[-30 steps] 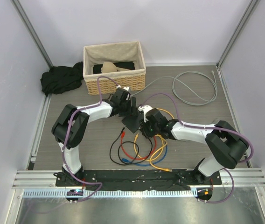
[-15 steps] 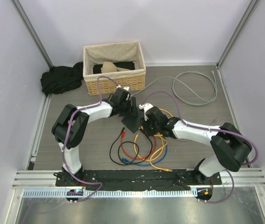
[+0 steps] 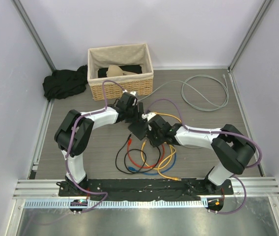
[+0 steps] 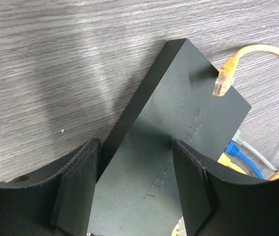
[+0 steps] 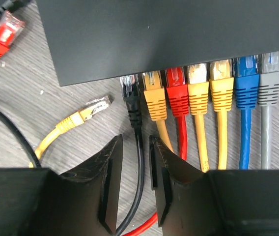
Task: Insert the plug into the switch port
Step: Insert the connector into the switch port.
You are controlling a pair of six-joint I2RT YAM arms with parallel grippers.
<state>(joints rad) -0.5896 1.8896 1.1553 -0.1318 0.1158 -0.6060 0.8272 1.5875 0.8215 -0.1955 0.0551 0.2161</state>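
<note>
the switch [image 3: 138, 129] sits at the middle of the bench [image 3: 95, 147], nearer than the wicker basket [image 3: 122, 88] and between the two arms. the left end effector [image 4: 134, 152] is part open over it, one finger by a long side and the other over its top face, and a loose yellow plug [image 4: 224, 78] shows over its top face. in the right wrist view the socket edge faces the camera with a row of plugs seated in it: yellow, red, two more yellow, blue and grey. the black plug [image 5: 131, 98] stands at the left end of that row, its clear tip at the mouth of the socket; how far in it sits is not clear. the right end effector [image 5: 135, 142] is just behind it, fingers narrowly apart with the black cable [image 5: 139, 162] running through the gap, wider than the cable, and no pinch is visible. another loose yellow plug [image 5: 93, 108] and a red plug [image 5: 2, 32] lie on the bench to the left.
</note>
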